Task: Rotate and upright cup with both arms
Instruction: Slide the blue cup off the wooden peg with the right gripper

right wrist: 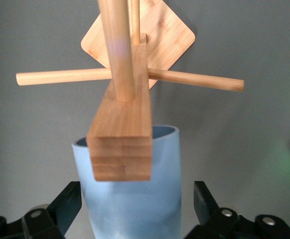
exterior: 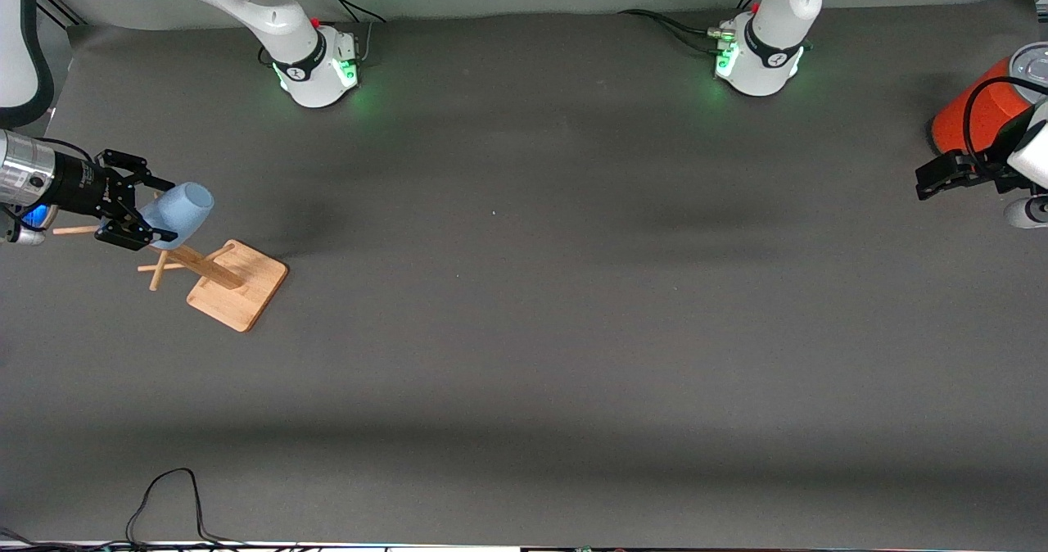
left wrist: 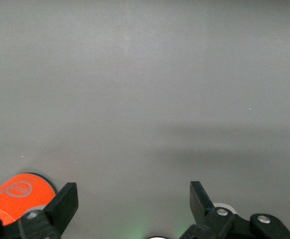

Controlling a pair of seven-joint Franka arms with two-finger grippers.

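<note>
Pale-blue cup [exterior: 182, 210] hangs mouth-down on the wooden rack [exterior: 219, 280], right gripper [exterior: 141, 214] spread wide around it, not yet clamped; left gripper [exterior: 940, 177] waits open beside the orange can [exterior: 978, 110].

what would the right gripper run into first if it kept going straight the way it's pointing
The cup: it already sits between the open fingers of the right gripper, hanging on a peg of the wooden rack. Pushing on would likely drive the palm against the cup, then the rack's post.
</note>
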